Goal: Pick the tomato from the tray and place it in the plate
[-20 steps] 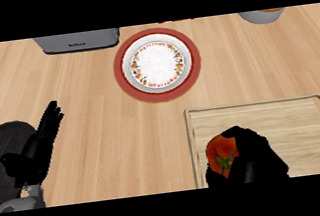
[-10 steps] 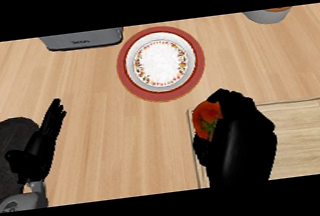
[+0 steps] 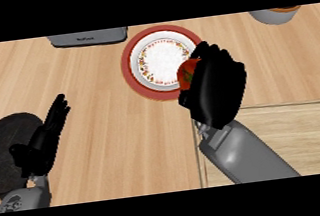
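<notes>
Right hand curled round tomato, carried w/ plate just beyond fingertips for the drop; tray behind wrist. Left hand relaxed, idle.

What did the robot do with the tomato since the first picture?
The right robot hand, still curled round the tomato, lifted it off the tray and carried it up to the rim of the plate. It has not let go. The left robot hand stayed open at the left.
</notes>
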Robot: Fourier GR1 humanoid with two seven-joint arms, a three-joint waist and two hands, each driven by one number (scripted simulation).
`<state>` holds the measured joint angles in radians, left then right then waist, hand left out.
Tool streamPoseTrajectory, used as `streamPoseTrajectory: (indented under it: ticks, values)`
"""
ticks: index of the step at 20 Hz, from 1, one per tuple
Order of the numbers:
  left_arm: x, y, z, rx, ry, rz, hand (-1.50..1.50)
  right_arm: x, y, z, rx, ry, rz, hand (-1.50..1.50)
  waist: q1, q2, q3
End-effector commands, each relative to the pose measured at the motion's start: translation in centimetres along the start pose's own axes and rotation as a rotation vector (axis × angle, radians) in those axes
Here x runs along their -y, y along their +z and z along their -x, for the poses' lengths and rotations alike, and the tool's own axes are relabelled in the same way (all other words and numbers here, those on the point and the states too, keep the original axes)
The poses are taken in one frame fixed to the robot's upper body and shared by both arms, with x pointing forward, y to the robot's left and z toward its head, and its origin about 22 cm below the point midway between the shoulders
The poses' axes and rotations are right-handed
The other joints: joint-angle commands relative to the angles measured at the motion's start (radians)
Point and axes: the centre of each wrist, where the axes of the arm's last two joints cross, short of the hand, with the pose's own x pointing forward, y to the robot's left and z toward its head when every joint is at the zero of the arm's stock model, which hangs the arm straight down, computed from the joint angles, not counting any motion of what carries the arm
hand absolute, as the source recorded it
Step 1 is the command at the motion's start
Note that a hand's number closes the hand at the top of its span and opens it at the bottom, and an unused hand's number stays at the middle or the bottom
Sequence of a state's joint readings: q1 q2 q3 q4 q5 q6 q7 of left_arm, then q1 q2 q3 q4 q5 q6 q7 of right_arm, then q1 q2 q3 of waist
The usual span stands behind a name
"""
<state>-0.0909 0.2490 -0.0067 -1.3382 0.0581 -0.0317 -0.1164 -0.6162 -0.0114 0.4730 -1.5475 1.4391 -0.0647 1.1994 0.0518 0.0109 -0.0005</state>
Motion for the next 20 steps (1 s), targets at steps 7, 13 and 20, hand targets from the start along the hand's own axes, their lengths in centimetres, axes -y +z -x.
streamPoseTrajectory:
  ticks: [7, 13, 20]
  values:
    - [0.8, -1.5, -0.7, 0.009, 0.001, 0.026, 0.0, -4.7, -5.9, -2.4, -0.216, -0.088, -0.048, 1.5, 0.024, 0.013, 0.0]
    - [0.7, -1.4, -0.7, 0.014, -0.015, 0.006, 0.0, -5.4, -7.6, -1.5, -0.312, -0.252, 0.043, 1.5, 0.032, 0.016, 0.002]
    - [0.6, -1.1, -0.3, 0.021, -0.012, 0.034, 0.0, -7.3, -10.3, -0.6, -0.463, -0.268, -0.016, -1.5, 0.054, 0.02, 0.001]
